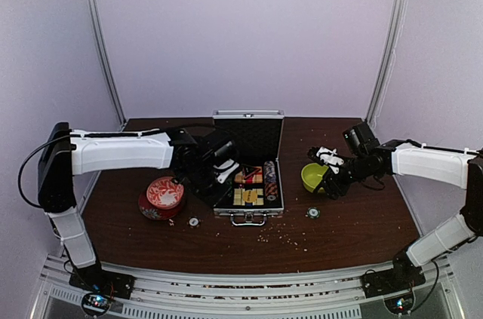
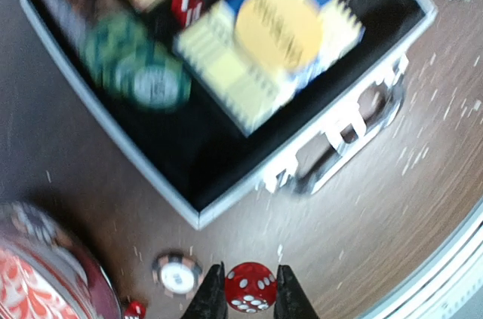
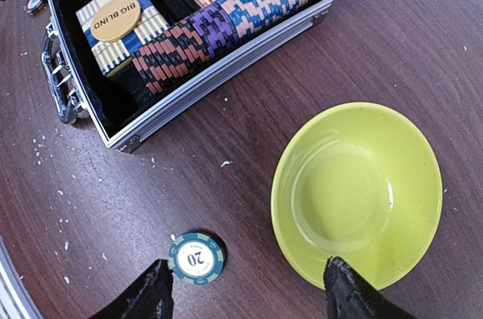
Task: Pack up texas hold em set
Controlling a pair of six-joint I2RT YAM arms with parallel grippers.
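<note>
Left pincer (image 2: 243, 292) clamped on red die (image 2: 251, 286), white pips, lifted off desk (image 2: 423, 183), probably bound for case (image 2: 181, 210). Case open mid-desk: aluminium rim, black lining; striped chips (image 3: 219, 29) in ridged row, card decks (image 3: 121, 29), round tan button (image 3: 115, 19). Right pincer (image 3: 245, 285) apart, empty, straddling loose chip (image 3: 196, 257) beside glossy lime bowl (image 3: 358, 191).

"BIG BLIND" reads on the round tan button (image 3: 115, 19) atop the card deck (image 3: 121, 35); "20" shows on the loose teal chip (image 3: 196, 257).
</note>
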